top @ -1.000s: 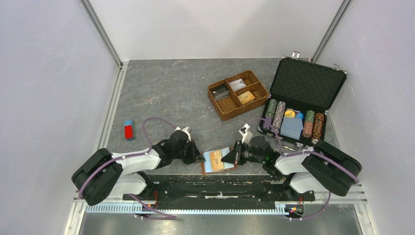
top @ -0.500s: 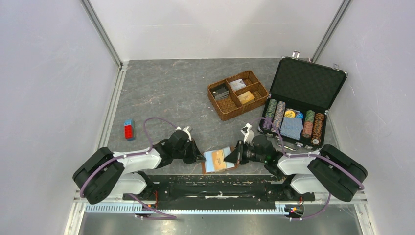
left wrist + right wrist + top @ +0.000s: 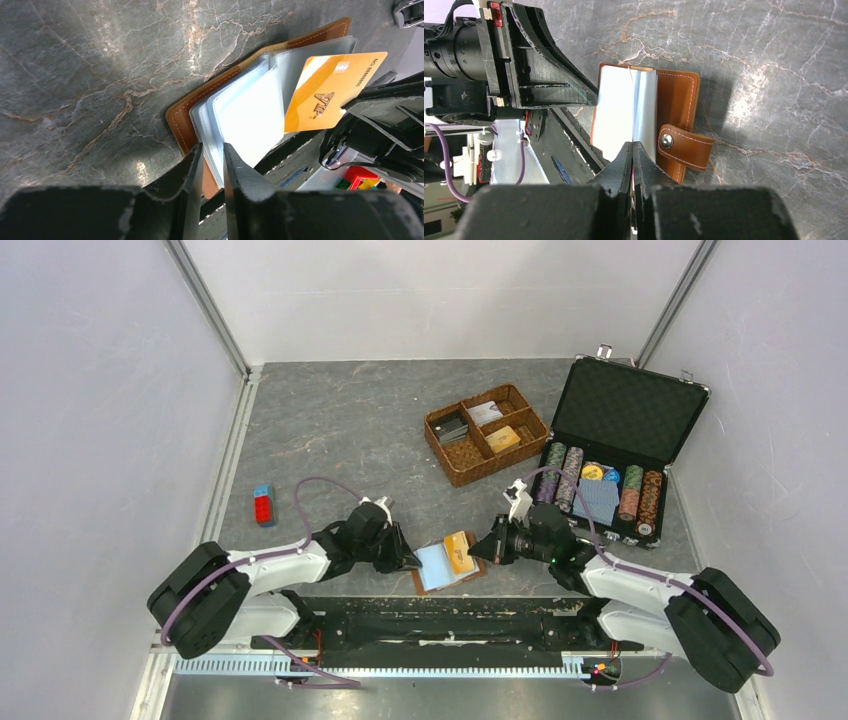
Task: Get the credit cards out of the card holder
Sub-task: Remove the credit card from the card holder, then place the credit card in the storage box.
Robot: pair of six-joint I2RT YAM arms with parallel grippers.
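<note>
From above, the card holder (image 3: 435, 568) lies open on the counter (image 3: 350, 440) at its near edge, between the two arms. The left fingers (image 3: 404, 560) meet its left side. The right fingers (image 3: 485, 548) come in from the right and grip the golden-orange credit card (image 3: 459, 551). The card lies slanted over the holder's right leaf, with its longer side running roughly near to far. Both arms are close, but the right one has the card, so the pull looks to be its job.

In the left wrist view, the left fingers stand narrow with the near edge of the pale sleeves (image 3: 245, 110) between them. They appear to be nipping the holder to keep it down. The card lies beyond the sleeves on the right arm's side, its outer edge under a black right finger. I cannot tell whether a corner is tucked in a sleeve.

In the right wrist view, the right fingers are nearly together on the card, which shows only edge-on between them. The snap tab (image 3: 684, 145) lies just beside them, apart from the grip, and a left fingertip touches the sleeves' far edge.

The card's way out seems to be up and toward the far side of the counter, away from the left fingers. The risk, I judge, is the whole holder dragging along if the left grip is light.
</note>
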